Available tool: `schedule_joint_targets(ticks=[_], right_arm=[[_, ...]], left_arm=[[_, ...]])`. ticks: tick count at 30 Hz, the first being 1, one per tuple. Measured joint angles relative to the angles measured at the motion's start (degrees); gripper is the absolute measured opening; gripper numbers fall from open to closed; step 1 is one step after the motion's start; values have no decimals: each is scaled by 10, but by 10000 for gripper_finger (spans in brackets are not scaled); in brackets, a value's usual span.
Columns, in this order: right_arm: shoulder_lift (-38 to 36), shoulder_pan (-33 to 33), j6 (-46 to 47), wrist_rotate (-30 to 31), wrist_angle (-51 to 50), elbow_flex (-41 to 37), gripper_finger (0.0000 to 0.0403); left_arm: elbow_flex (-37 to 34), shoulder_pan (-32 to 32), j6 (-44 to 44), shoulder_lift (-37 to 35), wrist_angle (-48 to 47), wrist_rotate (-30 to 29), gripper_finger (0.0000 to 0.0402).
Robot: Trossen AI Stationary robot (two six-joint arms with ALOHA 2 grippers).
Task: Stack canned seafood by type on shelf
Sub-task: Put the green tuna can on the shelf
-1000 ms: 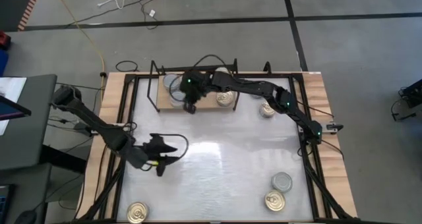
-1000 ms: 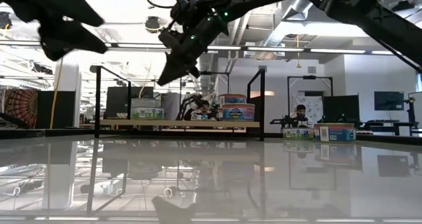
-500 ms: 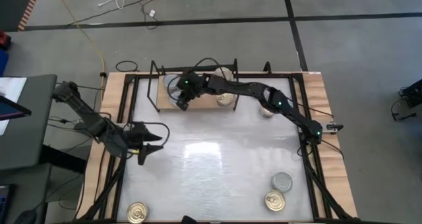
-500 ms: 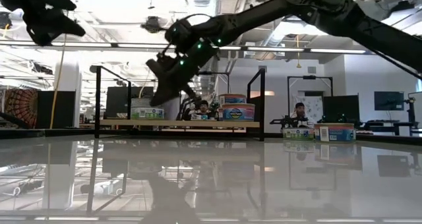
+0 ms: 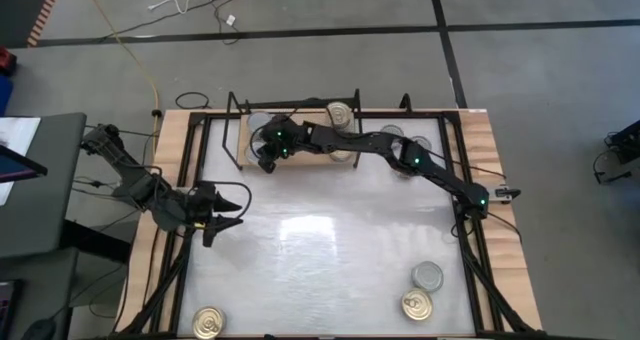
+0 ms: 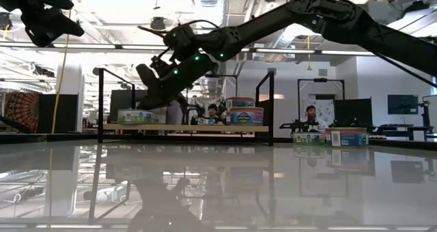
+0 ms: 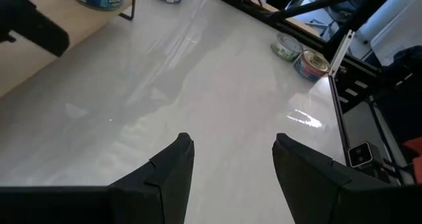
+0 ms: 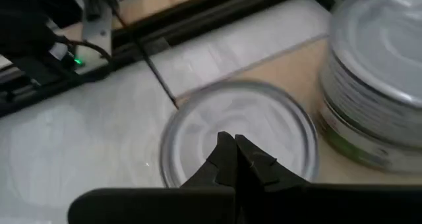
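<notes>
In the high view the right arm point(image 5: 380, 145) covers much of the shelf point(image 5: 300, 158), hiding the cans beneath it. In the right wrist view a grey-topped can point(image 8: 244, 128) is partly hidden behind the right gripper point(image 8: 234, 151), and a second can point(image 8: 376, 79) is cut off by the edge. Can labels in the low view are too small to read.

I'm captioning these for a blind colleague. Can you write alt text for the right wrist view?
The right pincer, shut and empty, hovers over a grey-topped tin at the corner of the wooden shelf. A taller stack of tins stands beside it on the shelf, and the white table lies beyond the shelf's black wire frame.
</notes>
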Motion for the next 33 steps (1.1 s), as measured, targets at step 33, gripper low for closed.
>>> schedule_joint_targets(ticks=[33], right_arm=[[-12,-1,3,4,-62,0,21]], left_arm=[[0,0,-28,1,0,10,197]])
